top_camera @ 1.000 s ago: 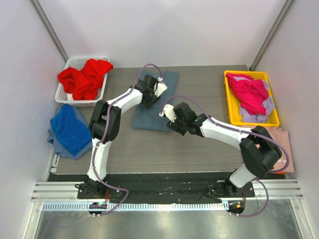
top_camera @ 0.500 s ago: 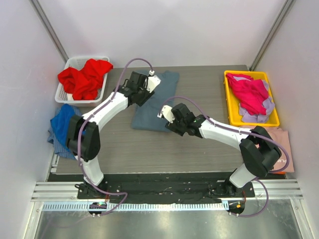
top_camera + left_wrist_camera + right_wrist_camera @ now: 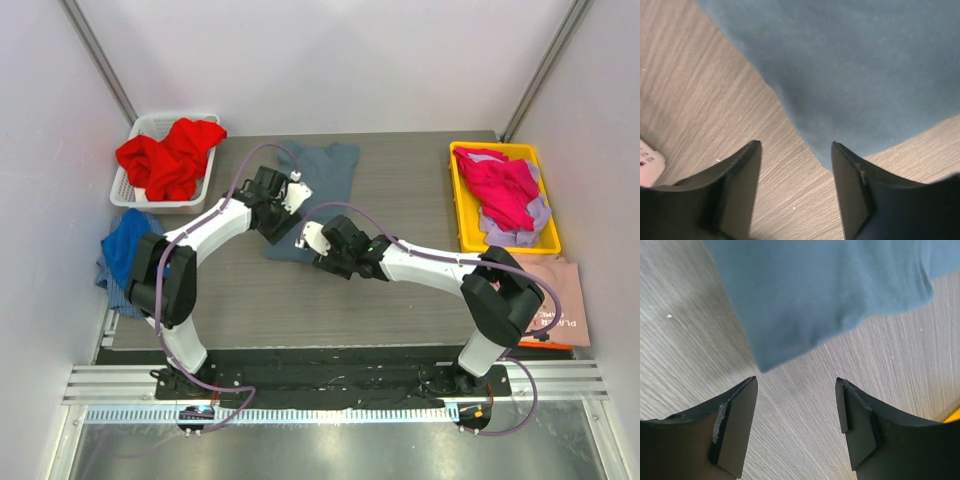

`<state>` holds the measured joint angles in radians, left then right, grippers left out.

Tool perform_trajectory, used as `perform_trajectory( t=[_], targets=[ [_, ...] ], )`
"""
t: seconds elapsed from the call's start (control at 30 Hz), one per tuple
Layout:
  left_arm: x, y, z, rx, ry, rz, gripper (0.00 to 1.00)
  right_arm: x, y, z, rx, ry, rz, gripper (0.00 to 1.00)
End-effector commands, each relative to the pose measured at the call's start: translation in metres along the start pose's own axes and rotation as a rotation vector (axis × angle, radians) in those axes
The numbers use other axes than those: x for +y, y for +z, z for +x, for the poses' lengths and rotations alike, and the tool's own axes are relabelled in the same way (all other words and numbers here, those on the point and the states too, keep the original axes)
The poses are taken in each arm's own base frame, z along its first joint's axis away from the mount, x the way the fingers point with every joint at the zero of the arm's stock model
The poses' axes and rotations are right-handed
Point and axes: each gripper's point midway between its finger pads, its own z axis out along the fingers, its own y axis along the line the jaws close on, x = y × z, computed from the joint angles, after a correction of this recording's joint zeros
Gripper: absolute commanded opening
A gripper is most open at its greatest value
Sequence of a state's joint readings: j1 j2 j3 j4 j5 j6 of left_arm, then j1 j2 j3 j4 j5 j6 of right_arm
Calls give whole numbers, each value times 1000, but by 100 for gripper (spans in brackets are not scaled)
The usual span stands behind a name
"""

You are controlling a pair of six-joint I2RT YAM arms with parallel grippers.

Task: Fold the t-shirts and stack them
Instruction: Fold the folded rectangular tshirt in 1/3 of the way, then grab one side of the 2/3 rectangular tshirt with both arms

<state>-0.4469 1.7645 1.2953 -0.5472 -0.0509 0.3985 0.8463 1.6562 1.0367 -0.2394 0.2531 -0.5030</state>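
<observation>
You see a grey wood-grain table (image 3: 300, 300) enclosed by plain white walls (image 3: 330, 70), with an aluminium rail (image 3: 100, 385) along its near edge.

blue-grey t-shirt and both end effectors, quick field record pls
target: slate blue-grey t-shirt, lying on the table
left end effector: open, over a shirt corner, nothing pinched
right end effector: open, over another corner, nothing pinched
elsewhere: red t-shirt in white basket; royal blue t-shirt far left; magenta t-shirt in yellow tray
</observation>
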Motion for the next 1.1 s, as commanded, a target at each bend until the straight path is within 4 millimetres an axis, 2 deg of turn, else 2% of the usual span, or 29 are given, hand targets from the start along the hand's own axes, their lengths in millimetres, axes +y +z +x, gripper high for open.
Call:
perform_trajectory(
  t=[0.0, 0.13, 0.2, 0.33, 0.43, 0.5, 0.77, 0.93, 1.07],
  targets=[
    [-5, -17, -4, -63, -28, 49, 66, -8, 0, -30, -72, -7, 41, 71],
    [-12, -19, 2, -56, -39, 71, 75, -3, 2, -30, -73, -12, 36, 73],
    [-16, -20, 8, -44, -46, 82, 79, -1, 4, -29, -68, -15, 34, 80],
    [-19, -22, 14, -49, -58, 81, 87, -2, 1, -30, -77, -16, 39, 82],
    [-21, -18, 22, -31, -58, 81, 94, -2, 1, -31, -81, -15, 38, 87],
    [-24, -13, 27, -16, -64, 93, 96, 0, 3, -30, -78, -18, 33, 87],
    [-35, -1, 34, 12, -79, 154, 96, 6, 8, -26, -59, -15, 11, 85],
    [-45, 2, 37, 25, -93, 208, 94, 11, 10, -23, -52, -13, -7, 83],
    [-45, 9, 41, 42, -84, 206, 91, 11, 12, -23, -47, -15, -7, 81]
  ],
)
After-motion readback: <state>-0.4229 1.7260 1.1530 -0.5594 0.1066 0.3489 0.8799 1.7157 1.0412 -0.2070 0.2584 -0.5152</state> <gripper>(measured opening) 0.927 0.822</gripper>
